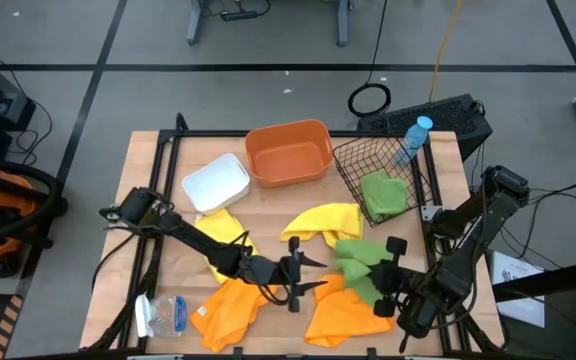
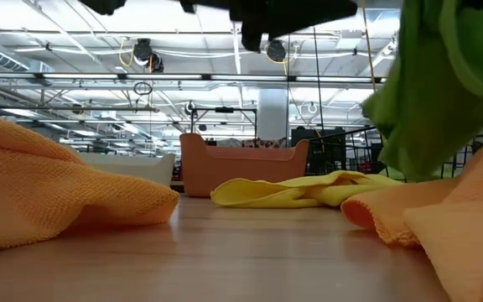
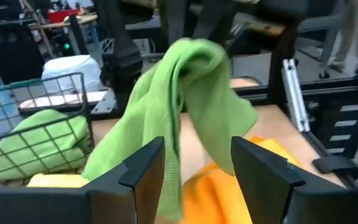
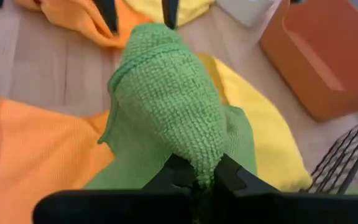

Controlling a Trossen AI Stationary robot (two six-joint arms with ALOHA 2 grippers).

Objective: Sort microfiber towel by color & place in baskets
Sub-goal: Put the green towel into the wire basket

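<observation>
A green microfiber towel (image 4: 166,106) hangs lifted off the table (image 1: 268,215), pinched between the fingers of the right gripper (image 4: 194,177) near the table's front right part; its folds drape down over an orange towel (image 1: 346,318) lying at the front edge. In the low view the same green cloth dangles at the upper right above that orange cloth. A second green towel (image 1: 383,195) already lies inside the black wire-mesh basket (image 1: 353,160), which stands by the right edge toward the back. The orange tub (image 1: 288,152) sits at the middle of the back edge, and the white tray (image 1: 216,183) rests just beside it on its left, nearer the left edge. A yellow towel (image 1: 323,222) is spread in the middle of the table, between the tub and the lifted green towel, and another yellow towel (image 1: 223,228) lies in front of the tray. A second orange towel (image 1: 230,312) is bunched near the front edge, left of centre. The left gripper (image 1: 306,275) reaches across the front middle of the table between the two orange towels, its fingers spread apart and grasping nothing, pointing toward the raised green towel. A blue-capped clear bottle (image 1: 415,138) stands in the back right corner of the mesh basket, and a clear plastic packet (image 1: 163,315) lies near the front left corner.
</observation>
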